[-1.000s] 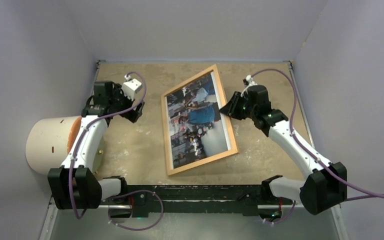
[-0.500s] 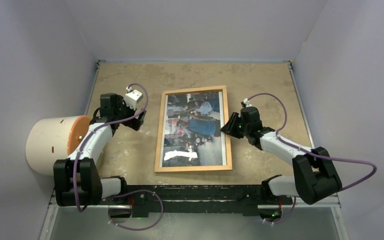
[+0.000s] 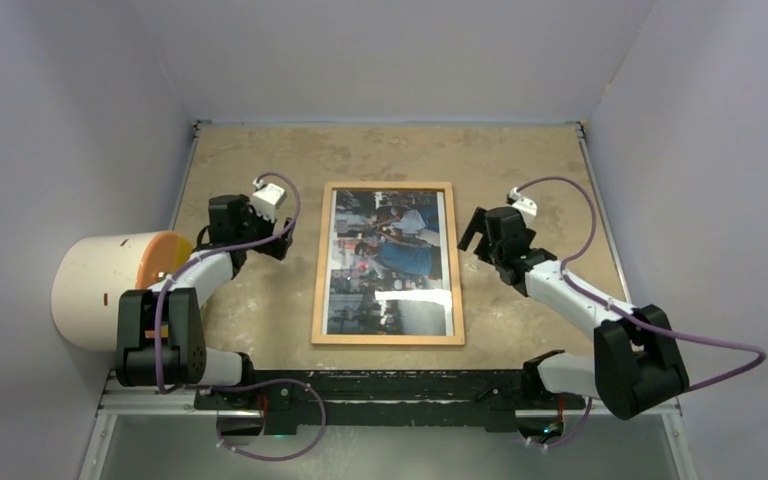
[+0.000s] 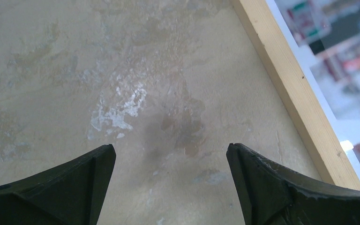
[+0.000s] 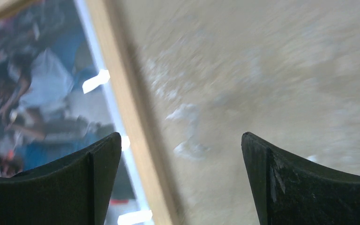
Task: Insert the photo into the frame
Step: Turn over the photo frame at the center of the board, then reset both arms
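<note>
The light-wood frame lies flat in the middle of the table, its long sides running front to back. The photo of people in dark, blue and white tones shows inside it under the glass. My left gripper is open just left of the frame's left rail, over bare table. My right gripper is open beside the right rail; nothing is between its fingers. The photo appears blurred at the left of the right wrist view.
A white cylinder with an orange face lies on its side at the left edge, beside my left arm. Grey walls enclose the table on three sides. The black base rail runs along the near edge.
The frame with the photo has swung from tilted to square and now lies flat. My right gripper let go of the frame's right rail and opened wide. My left arm lowered toward the table.
</note>
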`<action>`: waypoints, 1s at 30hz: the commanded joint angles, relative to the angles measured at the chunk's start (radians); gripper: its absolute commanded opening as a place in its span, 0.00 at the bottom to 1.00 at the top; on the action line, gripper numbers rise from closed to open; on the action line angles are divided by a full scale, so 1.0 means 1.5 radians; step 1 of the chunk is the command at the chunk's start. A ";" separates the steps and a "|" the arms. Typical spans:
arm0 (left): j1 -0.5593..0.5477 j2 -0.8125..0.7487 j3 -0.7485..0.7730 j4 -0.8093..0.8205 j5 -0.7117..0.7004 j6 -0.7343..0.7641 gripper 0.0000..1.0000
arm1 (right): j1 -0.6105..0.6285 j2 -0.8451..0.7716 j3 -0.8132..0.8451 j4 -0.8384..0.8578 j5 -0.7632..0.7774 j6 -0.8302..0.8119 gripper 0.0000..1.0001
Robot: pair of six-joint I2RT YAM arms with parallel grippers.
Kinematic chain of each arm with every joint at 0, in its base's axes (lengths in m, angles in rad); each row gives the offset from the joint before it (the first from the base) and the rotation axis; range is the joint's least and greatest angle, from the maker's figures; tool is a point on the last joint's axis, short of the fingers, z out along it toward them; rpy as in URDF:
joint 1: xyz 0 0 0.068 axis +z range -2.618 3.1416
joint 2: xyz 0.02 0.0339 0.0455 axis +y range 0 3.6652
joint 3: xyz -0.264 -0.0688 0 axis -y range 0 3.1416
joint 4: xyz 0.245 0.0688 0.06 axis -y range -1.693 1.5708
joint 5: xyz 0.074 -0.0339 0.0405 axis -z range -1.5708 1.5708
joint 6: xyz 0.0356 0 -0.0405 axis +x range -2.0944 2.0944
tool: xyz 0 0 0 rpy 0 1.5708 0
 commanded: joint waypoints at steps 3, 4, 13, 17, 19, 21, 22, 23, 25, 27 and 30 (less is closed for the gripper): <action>0.004 0.041 -0.102 0.269 0.093 0.009 0.98 | -0.008 -0.023 -0.045 0.123 0.425 -0.141 0.99; 0.005 0.055 -0.110 0.298 0.089 0.001 0.98 | -0.010 -0.011 -0.045 0.132 0.463 -0.164 0.99; 0.005 0.087 -0.172 0.549 0.033 -0.073 0.99 | -0.056 -0.002 -0.196 0.538 0.486 -0.315 0.99; 0.005 0.101 -0.177 0.601 0.004 -0.118 0.99 | -0.089 0.019 -0.258 0.711 0.465 -0.352 0.99; 0.005 0.112 -0.190 0.659 0.009 -0.134 1.00 | -0.103 0.042 -0.261 0.747 0.451 -0.332 0.99; 0.005 0.143 -0.206 0.712 0.018 -0.136 1.00 | -0.108 0.064 -0.252 0.765 0.420 -0.333 0.99; 0.004 0.151 -0.206 0.723 0.016 -0.139 1.00 | -0.108 0.074 -0.245 0.767 0.397 -0.344 0.99; 0.003 0.143 -0.201 0.695 0.010 -0.131 1.00 | -0.108 0.080 -0.238 0.760 0.382 -0.353 0.99; 0.002 0.143 -0.220 0.733 0.008 -0.137 1.00 | -0.109 0.086 -0.226 0.743 0.369 -0.355 0.99; 0.002 0.130 -0.248 0.765 -0.008 -0.136 1.00 | -0.109 0.080 -0.234 0.760 0.340 -0.351 0.99; 0.000 0.182 -0.360 1.024 -0.036 -0.159 1.00 | -0.108 0.093 -0.323 0.938 0.313 -0.360 0.99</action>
